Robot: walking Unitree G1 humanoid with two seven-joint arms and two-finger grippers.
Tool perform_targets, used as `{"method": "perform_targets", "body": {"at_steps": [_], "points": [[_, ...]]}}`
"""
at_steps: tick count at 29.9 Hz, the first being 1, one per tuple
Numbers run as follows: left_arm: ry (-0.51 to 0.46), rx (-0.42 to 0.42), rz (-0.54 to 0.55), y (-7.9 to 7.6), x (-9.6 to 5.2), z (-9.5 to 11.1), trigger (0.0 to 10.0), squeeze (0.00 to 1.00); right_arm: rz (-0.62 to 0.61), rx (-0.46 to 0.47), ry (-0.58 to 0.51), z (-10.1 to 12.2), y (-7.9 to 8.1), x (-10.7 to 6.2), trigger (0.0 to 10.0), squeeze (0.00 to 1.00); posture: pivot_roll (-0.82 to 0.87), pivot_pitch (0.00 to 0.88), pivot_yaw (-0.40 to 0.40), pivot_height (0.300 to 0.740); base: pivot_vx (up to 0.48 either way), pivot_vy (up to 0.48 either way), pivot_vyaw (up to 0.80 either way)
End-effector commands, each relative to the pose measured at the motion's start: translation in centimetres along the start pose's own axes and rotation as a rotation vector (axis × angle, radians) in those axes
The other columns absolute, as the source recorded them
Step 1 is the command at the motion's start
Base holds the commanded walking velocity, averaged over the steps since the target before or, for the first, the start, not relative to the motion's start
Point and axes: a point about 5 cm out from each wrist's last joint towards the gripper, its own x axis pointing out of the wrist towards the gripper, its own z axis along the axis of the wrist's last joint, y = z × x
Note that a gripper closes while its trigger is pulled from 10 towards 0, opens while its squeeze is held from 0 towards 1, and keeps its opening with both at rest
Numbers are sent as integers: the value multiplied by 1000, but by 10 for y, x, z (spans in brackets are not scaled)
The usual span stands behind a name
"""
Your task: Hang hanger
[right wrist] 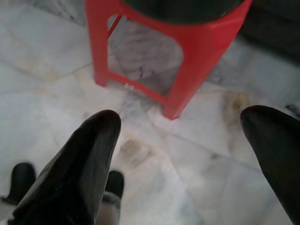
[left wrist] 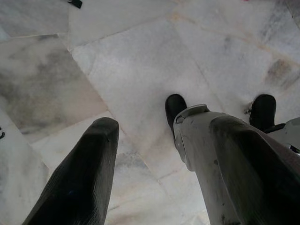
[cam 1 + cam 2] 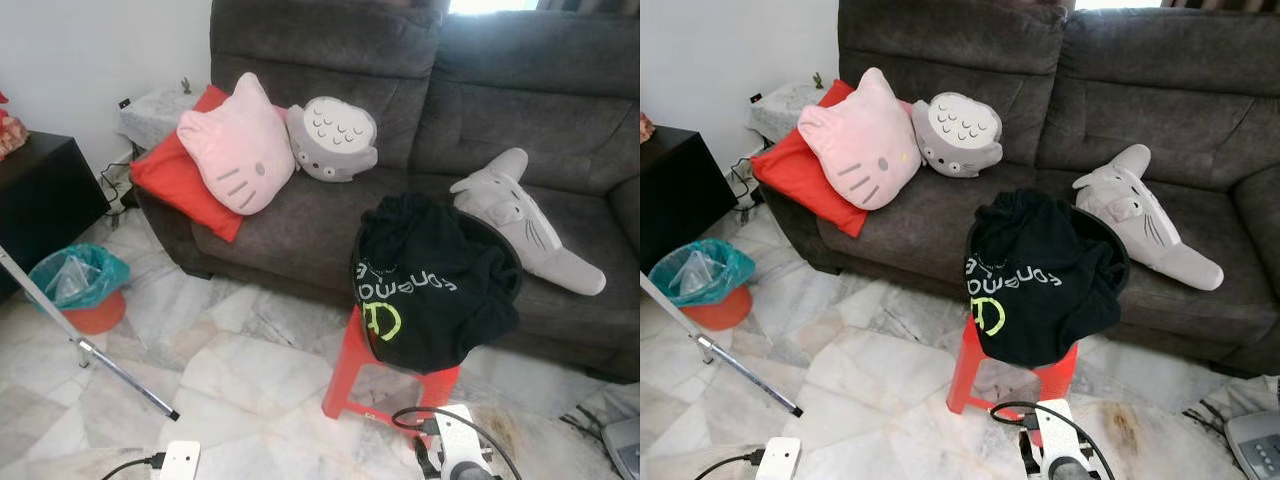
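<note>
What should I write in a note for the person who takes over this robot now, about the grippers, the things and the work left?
Left gripper: open, holds nothing, hangs over the marble floor beside the robot's leg.
Right gripper: open, holds nothing, hangs low in front of the red stool.
Things: a black garment lies heaped in a black tub on the stool, in front of the grey sofa. I cannot make out a hanger in it. A metal pole slants across the floor on the left.
Done: nothing yet.
Left: reach the garment, find the hanger, hang it.
</note>
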Motion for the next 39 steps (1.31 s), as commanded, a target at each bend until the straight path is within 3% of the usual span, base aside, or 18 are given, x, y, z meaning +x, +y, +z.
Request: {"method": "perform_targets", "body": {"at_steps": [1,5,9,12,14,17,19,21,26,29,33,36,37,38,39], "points": [[4,28,9,2,0,0,10000,0,-22,4,-29,2,-2,0,10000,0,-99,0,-15,736,0,0,0],[1,31,15,3,0,0,10000,0,-3,-31,-73,7,-1,0,10000,0,-105,0,-14,736,0,0,0],[0,33,20,4,0,1,10000,0,6,34,-78,7,1,-1,10000,0,-115,0,-7,736,0,0,0],[0,37,21,4,0,2,10000,0,38,5,-97,10,3,0,10000,0,-117,0,-6,736,0,0,0],[-2,37,22,4,0,2,10000,0,38,-84,-116,14,3,0,10000,0,-115,0,-5,736,0,0,0],[-3,36,23,5,0,3,10000,0,34,-133,-120,15,2,1,10000,0,-116,0,-4,736,0,0,0],[-3,37,23,5,0,3,10000,0,37,-237,-117,16,2,2,10000,0,-113,0,-4,736,0,0,0],[-4,38,23,5,0,3,10000,0,74,-404,-122,20,4,3,10000,0,-110,0,-4,736,0,0,0],[-5,39,22,5,0,4,10000,0,106,-439,-113,21,5,4,10000,0,-107,0,-4,736,0,0,0],[-6,40,22,5,0,4,10000,0,139,-602,-159,27,8,5,10000,0,-98,0,-2,736,0,0,0],[-7,42,24,6,0,5,10000,0,149,-700,-217,33,12,5,10000,0,-101,0,2,736,0,0,0],[-8,43,25,6,0,5,10000,0,159,-732,-234,35,14,4,10000,0,-102,0,4,736,0,0,0],[-7,47,25,7,0,6,10000,0,162,-614,-263,36,14,3,10000,0,-102,0,8,736,0,0,0],[-7,47,25,7,0,6,10000,0,162,-614,-263,36,14,3,10000,0,-102,0,8,736,0,0,0],[-7,50,25,7,0,6,10000,0,169,-555,-285,37,15,1,10000,0,-105,0,12,736,0,0,0]]}}
